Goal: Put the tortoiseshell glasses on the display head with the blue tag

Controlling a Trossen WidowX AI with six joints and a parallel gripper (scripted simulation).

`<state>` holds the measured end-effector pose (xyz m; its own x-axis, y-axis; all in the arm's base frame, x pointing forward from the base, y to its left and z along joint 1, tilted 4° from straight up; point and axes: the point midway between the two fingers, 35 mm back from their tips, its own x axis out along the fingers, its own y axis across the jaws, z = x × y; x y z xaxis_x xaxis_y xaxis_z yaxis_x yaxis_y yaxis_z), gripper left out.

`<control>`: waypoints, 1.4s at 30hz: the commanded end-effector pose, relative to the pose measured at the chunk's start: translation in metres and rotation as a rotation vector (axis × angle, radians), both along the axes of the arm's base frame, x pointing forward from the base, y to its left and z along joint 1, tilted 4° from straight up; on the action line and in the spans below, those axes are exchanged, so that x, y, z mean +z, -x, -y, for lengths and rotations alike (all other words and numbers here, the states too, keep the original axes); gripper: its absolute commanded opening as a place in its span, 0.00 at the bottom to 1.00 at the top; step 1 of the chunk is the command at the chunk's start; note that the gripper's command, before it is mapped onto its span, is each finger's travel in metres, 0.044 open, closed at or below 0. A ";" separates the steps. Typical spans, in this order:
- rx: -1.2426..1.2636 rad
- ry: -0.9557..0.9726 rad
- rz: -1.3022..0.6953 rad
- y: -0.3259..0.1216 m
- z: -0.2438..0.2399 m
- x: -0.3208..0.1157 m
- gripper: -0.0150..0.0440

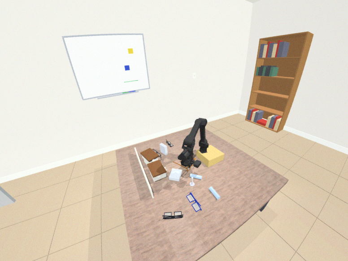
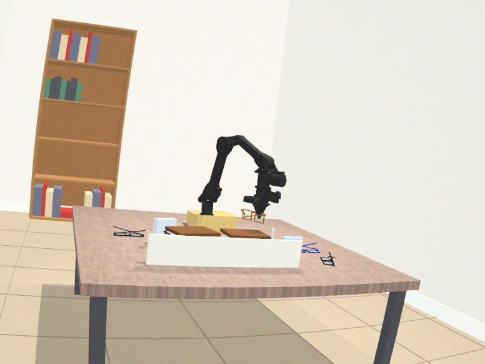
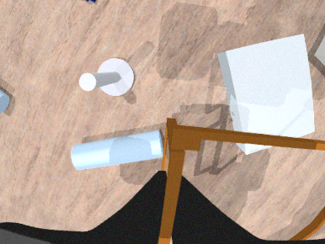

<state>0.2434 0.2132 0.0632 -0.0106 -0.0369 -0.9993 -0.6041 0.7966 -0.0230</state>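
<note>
Above the table (image 1: pixel 233 207) (image 2: pixel 242 274), the claw (image 1: pixel 189 166) (image 2: pixel 259 216) (image 3: pixel 167 178) grips the tortoiseshell glasses (image 1: pixel 187 167) (image 2: pixel 247 214) (image 3: pixel 253 136). Blue glasses (image 1: pixel 194 201) (image 2: pixel 311 249) lie inward from its edges.

Behind the long white panel (image 1: pixel 143 172) (image 2: pixel 223 251), the lower parts of one brown-topped head (image 1: pixel 150 154) (image 2: pixel 192 230) and the other brown-topped head (image 1: pixel 156 168) (image 2: pixel 245 233) are hidden in the exterior view. Beyond the panel's right end there, the blue glasses (image 1: pixel 193 201) (image 2: pixel 312 250) are partly covered. No blue tag can be made out. In the wrist view, the tortoiseshell glasses (image 1: pixel 186 168) (image 2: pixel 254 216) (image 3: pixel 173 185) are cut off at right and bottom.
</note>
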 end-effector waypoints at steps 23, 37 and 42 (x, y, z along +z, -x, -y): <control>1.113 -0.019 -0.054 0.039 -0.061 -0.006 0.25; 1.601 -0.029 -0.074 0.061 -0.086 -0.009 0.25; 1.601 -0.029 -0.074 0.061 -0.086 -0.018 0.25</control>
